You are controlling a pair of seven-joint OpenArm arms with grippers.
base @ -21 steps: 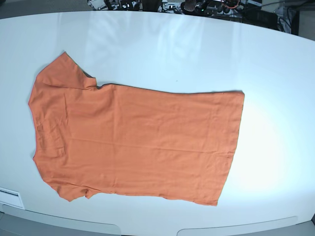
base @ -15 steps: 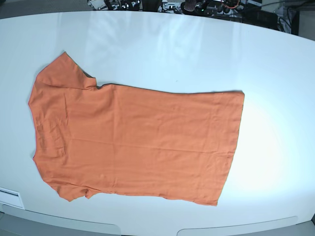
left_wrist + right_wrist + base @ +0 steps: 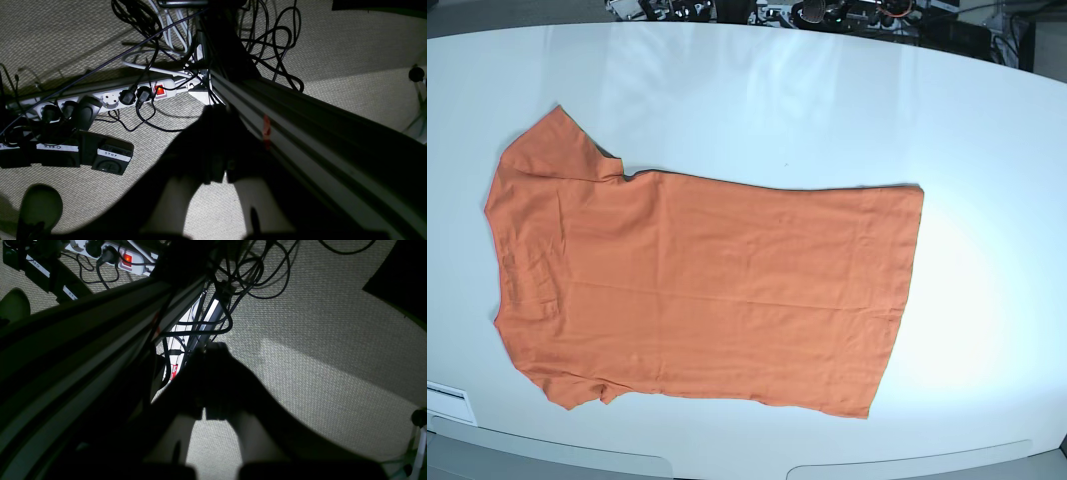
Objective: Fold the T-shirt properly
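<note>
Both arms hang low beside the table, pointing down at the floor, and neither shows in the base view. In the left wrist view, the left gripper (image 3: 218, 176) is a dark shape at the bottom middle, its two pale fingers (image 3: 170, 203) meeting at the tips, so the jaws are pressed together and hold nothing. Beyond it lies the woven carpet floor (image 3: 350, 50), with a metal frame beam (image 3: 300, 133) crossing to the right. Farther off on the left are black foot pedals (image 3: 106, 156) with white labels, then a white power strip (image 3: 100, 98) with a lit red switch, and a bundle of black cables (image 3: 260, 36) behind.

In the right wrist view, the right gripper (image 3: 203, 415) is likewise dark, jaws pressed together, empty, above the same carpet.

In the base view, the T-shirt (image 3: 707, 280) lies flat and spread on the white table (image 3: 827, 110). Its collar and sleeves are at the left, its hem at the right. No fold is made in it yet. There is no container on the table.
</note>
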